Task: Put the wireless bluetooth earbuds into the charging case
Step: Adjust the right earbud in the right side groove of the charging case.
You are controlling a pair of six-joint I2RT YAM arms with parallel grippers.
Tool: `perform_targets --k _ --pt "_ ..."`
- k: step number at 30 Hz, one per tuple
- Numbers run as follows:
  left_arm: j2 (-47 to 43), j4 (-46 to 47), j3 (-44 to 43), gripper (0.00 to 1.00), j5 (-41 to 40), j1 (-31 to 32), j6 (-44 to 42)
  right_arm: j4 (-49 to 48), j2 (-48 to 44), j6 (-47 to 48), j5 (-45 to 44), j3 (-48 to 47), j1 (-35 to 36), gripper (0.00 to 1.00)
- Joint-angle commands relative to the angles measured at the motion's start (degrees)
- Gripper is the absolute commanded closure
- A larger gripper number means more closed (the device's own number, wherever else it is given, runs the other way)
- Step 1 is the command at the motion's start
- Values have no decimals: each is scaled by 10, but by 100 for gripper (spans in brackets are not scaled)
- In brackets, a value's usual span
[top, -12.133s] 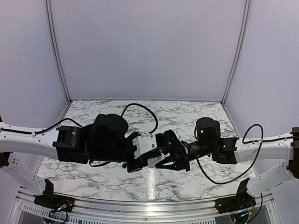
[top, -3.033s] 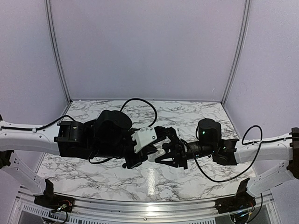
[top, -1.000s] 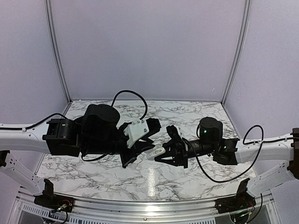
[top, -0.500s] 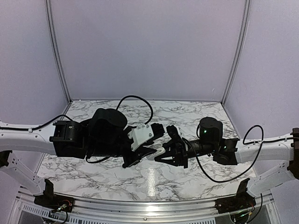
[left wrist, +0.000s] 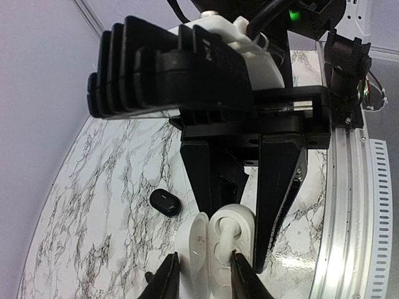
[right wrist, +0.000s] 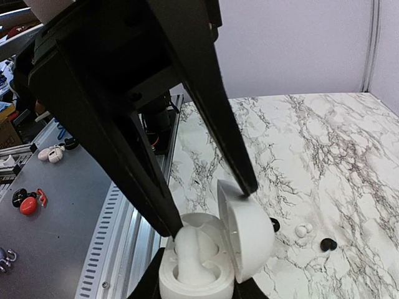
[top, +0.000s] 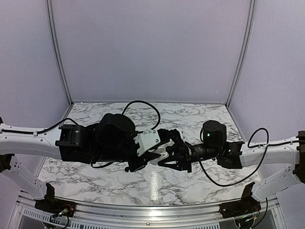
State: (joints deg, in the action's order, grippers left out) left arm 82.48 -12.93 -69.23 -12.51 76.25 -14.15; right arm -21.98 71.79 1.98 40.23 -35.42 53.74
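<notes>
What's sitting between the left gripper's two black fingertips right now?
The raised lid of the open white plastic charging case, seen in the left wrist view.

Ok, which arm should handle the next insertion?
Left. The right gripper is shut on the open charging case, steadying it; the left gripper is open, poised right at the case mouth.

Left arm (top: 28, 138) and right arm (top: 276, 150) both reach inward, wrists roughly level, grippers meeting tip to tip; right gripper (right wrist: 199, 286) clamped on the white charging case (right wrist: 246, 237), left gripper (left wrist: 204, 277) jaws partly apart.
</notes>
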Motion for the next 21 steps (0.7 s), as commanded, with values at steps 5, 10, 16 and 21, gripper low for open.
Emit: perform_targets --k 5,10,16,21 --pt "28 -24 -14 71 -7 2 -7 -20 -19 5 11 -15 8 100" --pt "30 -27 -17 71 -14 2 -5 -19 -24 4 11 -14 8 100" --pt "-22 -25 -13 66 -11 1 3 -59 -4 -40 30 13 -25 100" --pt "-76 -15 11 61 -9 -10 16 -91 18 -63 48 27 -44 100"
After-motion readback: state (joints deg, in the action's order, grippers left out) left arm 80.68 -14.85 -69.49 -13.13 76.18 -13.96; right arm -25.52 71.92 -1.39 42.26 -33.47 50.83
